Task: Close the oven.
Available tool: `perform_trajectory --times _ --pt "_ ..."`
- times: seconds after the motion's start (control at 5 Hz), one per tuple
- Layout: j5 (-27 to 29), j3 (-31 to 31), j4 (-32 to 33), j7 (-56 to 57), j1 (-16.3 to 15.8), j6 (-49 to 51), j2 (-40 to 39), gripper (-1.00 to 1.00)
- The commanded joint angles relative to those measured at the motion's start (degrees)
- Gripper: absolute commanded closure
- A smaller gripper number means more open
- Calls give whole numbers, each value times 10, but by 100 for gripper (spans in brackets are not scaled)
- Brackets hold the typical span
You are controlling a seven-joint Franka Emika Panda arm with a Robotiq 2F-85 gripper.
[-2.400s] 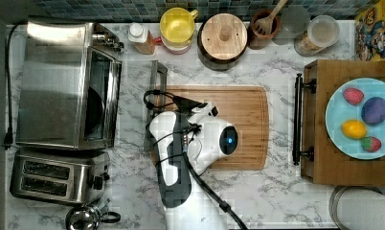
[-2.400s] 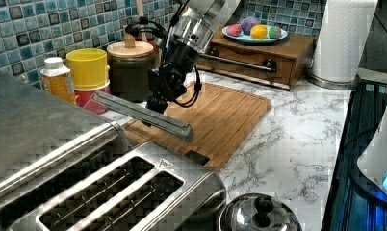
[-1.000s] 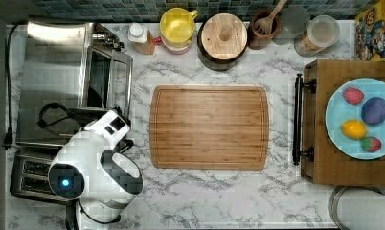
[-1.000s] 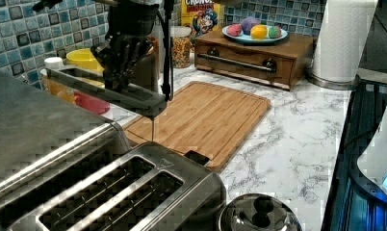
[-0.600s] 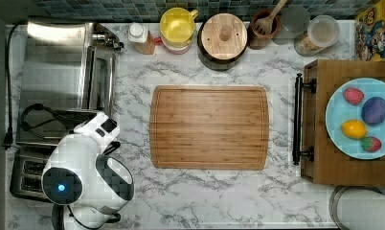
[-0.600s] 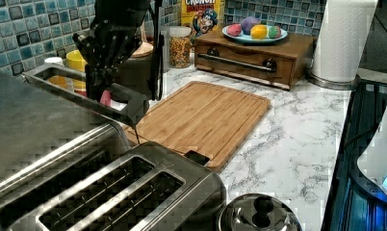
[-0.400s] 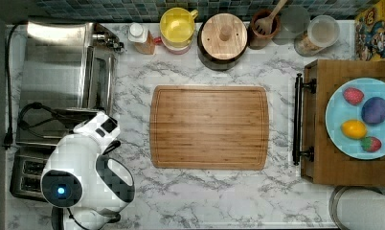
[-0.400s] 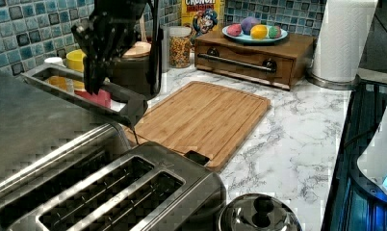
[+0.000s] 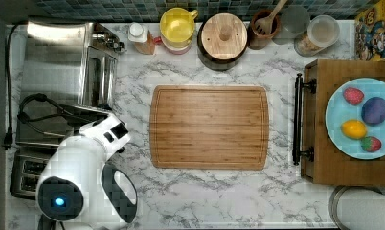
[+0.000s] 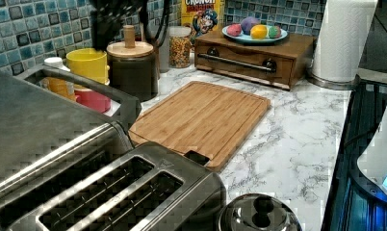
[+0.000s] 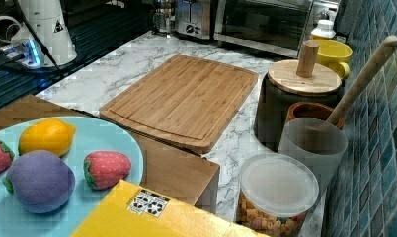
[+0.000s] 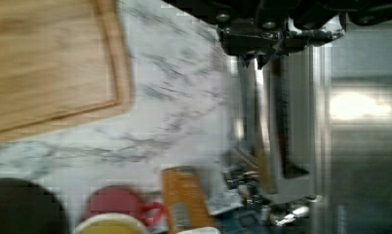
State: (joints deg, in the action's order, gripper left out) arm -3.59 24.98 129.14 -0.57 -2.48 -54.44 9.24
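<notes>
- Whether the jaws (image 10: 109,37) are apart or together cannot be told: in the left view they are a dark shape hanging above the oven's front edge, and in the wrist view (image 12: 262,54) their tips blur against the steel. They seem to hold nothing.
- Just below them in the left view runs the handle bar (image 10: 81,82) of the door (image 9: 99,76). It seems to sit apart from them, though contact cannot be ruled out.
- In the top view the door is a narrow strip along the oven's 3 o'clock face. It looks nearly upright but leaning slightly out, so the closing is judged almost done, not finished.
- The oven (image 9: 54,72) stands at about 10 o'clock on the surface (image 9: 205,196) in the top view, hard against the tiled wall. The toaster (image 9: 28,175) sits beside it at its 6 o'clock.
- The white arm (image 9: 85,177) rises at about 7 o'clock in the top view, with its wrist reaching toward 12 o'clock over the oven's near corner.
- The key relation: in the top view the door and its bar run along the 12-to-6 line, lying toward 12 o'clock of the wrist. A last push would probably have to go across that line, toward 9 o'clock.
- The cutting board (image 9: 209,127) lies well apart at 3 o'clock of the oven, out of the way.
</notes>
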Motion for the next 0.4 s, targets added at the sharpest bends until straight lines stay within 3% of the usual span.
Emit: perform_trajectory --times 0.2,0.4 --pt "-143 28 -194 -25 6 184 -91 100" --pt "-143 26 -194 -25 4 184 -91 100"
